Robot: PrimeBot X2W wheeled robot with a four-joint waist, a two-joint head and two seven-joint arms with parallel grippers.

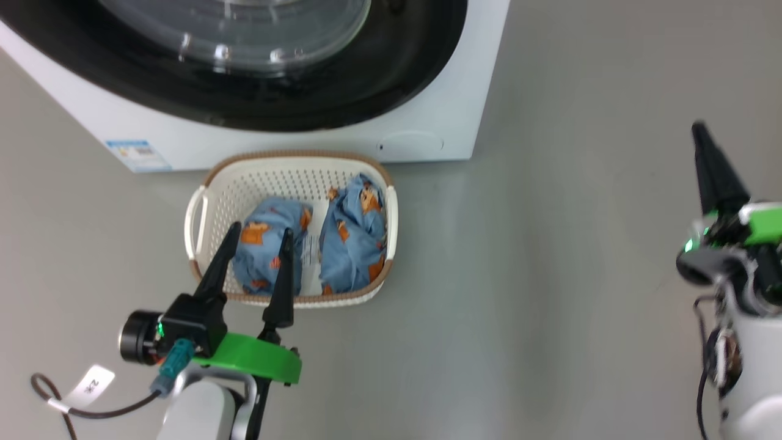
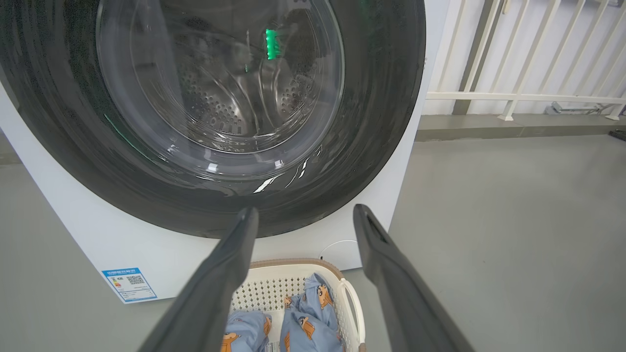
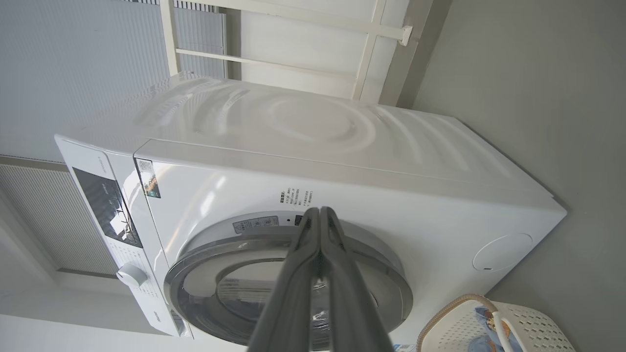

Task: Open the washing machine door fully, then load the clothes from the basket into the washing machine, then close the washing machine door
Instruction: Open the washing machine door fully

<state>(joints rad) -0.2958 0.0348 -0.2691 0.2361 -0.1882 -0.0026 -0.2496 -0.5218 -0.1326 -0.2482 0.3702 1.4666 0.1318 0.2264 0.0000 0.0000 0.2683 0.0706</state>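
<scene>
The white washing machine [image 1: 427, 104] stands at the top of the head view, its black-rimmed round door [image 1: 293, 91] slightly ajar. Through the glass bowl [image 2: 220, 83] the steel drum shows. The cream basket [image 1: 201, 201] sits on the floor just before the machine and holds two light-blue printed clothes bundles [image 1: 351, 238]. My left gripper [image 1: 259, 235] hovers open over the basket's near left side, nothing between its fingers. My right gripper [image 1: 699, 128] is far to the right over bare floor, its fingers [image 3: 318, 230] pressed together, shut on nothing.
Grey floor [image 1: 550, 275] spreads around the basket and to the machine's right. A white railing [image 2: 528, 98] runs behind on the right. The round filter cover [image 1: 409, 143] and blue energy sticker [image 1: 137, 153] mark the machine's lower front. A control dial [image 3: 131, 275] sits on the panel.
</scene>
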